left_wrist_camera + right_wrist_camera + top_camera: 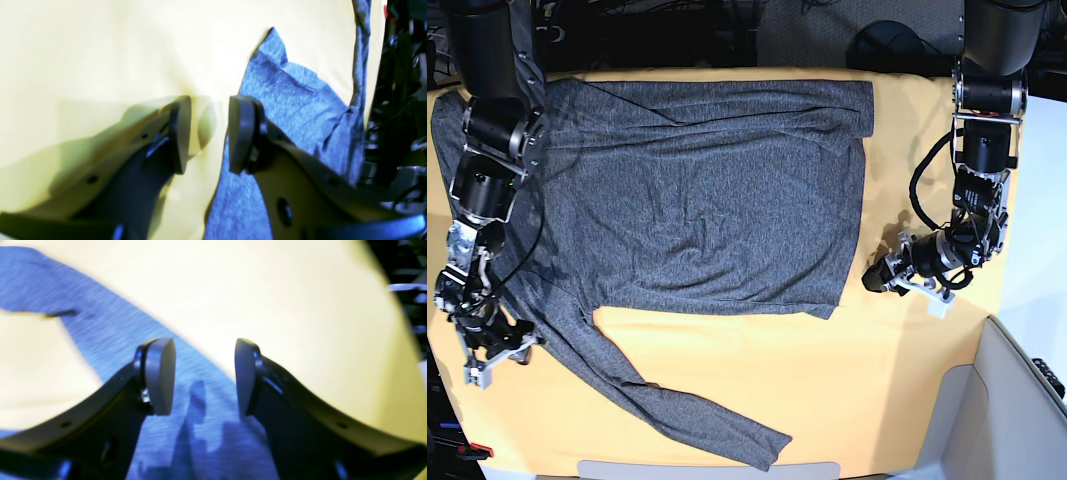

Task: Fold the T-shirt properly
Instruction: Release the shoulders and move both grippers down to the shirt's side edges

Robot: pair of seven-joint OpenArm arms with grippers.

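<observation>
The desk (907,400) is covered by a yellow cloth (727,350), and most of its far half is taken up by the shirt (707,190). The shirt lies flat, with its body spread wide. One long sleeve (667,400) runs out diagonally toward the near edge, and its cuff ends near the desk's front middle. Another sleeve is folded across the top of the body along the far edge.

The left hand (874,275) sits low just beside the shirt's edge, on the side of the base view's right. In its wrist view its jaws stand apart with nothing between them, cloth under one and shirt fabric under the other.

The right hand (489,352) is raised at the opposite side, beside the start of the diagonal sleeve. Its jaws are also parted and hold nothing, with grey fabric beneath them.
</observation>
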